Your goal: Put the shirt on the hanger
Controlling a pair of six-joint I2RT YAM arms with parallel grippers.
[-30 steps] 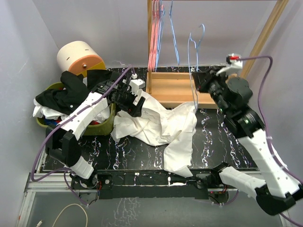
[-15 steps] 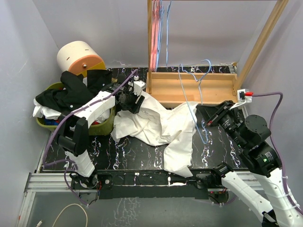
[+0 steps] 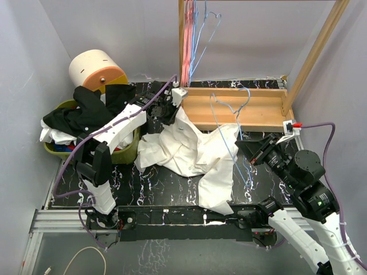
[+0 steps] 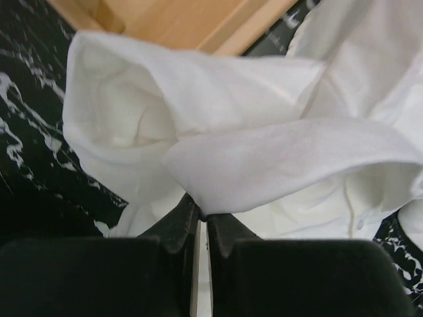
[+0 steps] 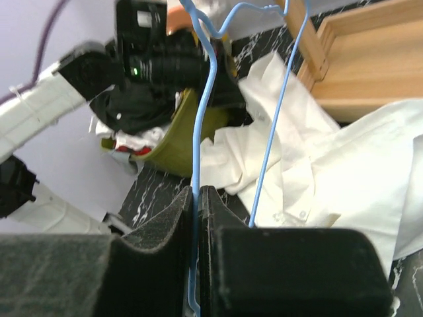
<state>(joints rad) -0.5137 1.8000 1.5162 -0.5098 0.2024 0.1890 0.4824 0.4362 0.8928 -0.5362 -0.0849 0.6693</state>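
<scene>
Beside olive basket (image 3: 131,150) of clothes (image 3: 86,112), shirt (image 3: 183,149).

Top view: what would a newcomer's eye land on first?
The white shirt sprawled mid-table, its far edge pinched in the left jaws beside the wooden tray. Then the light-blue hanger, clamped in the right jaws and slanting over the shirt's right side.

Left arm stretched far forward, left gripper (image 4: 201,214) pinched tight on the shirt (image 4: 277,158); right arm folded near its base, right gripper (image 5: 197,191) clamped on the hanger (image 5: 206,86) wire.
</scene>
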